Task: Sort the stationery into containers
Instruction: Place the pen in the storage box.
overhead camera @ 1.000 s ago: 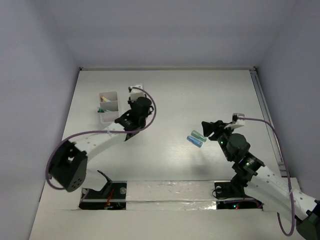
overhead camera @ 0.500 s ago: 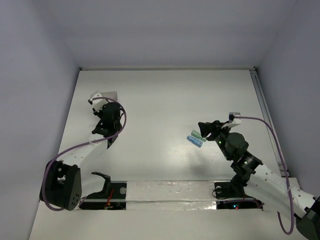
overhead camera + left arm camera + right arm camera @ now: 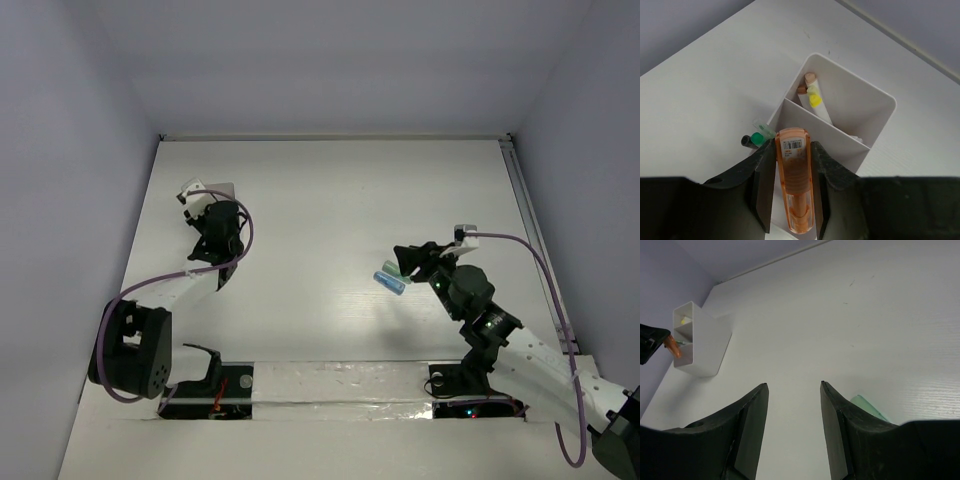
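Observation:
My left gripper [image 3: 792, 146] is shut on a stubby orange marker [image 3: 793, 190] and holds it just above the white organizer box [image 3: 880, 107]. The box's far compartment holds white sticks with pink and yellow ends [image 3: 813, 98]. A green-capped marker [image 3: 758, 138] and a dark pen end poke out at the box's left side. In the top view the left gripper [image 3: 213, 228] covers most of the box [image 3: 226, 189]. My right gripper [image 3: 405, 262] is open and empty next to a mint-green marker [image 3: 392, 268] and a blue marker [image 3: 390, 283] lying on the table. The mint-green marker [image 3: 867, 407] shows partly behind my right finger.
The box [image 3: 697, 342] stands near the left wall, with the orange marker's tip [image 3: 671, 347] beside it in the right wrist view. A rail runs along the table's right edge [image 3: 530, 225]. The grey walls stand close on three sides.
My left arm swung left with the orange marker, from right of the box to over it. My right gripper crept slightly left toward the two markers.

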### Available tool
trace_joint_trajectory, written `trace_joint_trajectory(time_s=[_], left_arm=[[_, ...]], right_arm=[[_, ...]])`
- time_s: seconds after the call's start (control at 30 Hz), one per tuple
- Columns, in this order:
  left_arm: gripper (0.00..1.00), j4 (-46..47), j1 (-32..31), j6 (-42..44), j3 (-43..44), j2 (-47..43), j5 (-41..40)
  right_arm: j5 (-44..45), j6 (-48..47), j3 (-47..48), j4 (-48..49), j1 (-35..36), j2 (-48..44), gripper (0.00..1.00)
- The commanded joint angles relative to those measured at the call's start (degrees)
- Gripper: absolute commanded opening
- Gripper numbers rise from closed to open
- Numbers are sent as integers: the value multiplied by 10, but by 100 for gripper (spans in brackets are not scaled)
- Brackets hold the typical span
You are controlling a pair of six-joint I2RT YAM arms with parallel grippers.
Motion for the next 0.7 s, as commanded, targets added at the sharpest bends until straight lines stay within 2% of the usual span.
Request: trace_joint_trajectory(time_s=[0.0, 0.27, 0.5, 0.67], left_arm=[[8, 26, 2, 14, 17, 4, 7], [13, 11, 2, 7, 31, 16, 16], [29, 13, 2, 9, 30, 15, 18], [32, 16, 2, 9, 26, 10, 19]], right_arm=[[-1, -7, 1, 34, -2, -3, 52], [-3, -11, 2, 30, -2, -11, 52], [-5, -11, 2, 30, -2, -11, 52], [-5, -11, 4, 30, -2, -6, 52]])
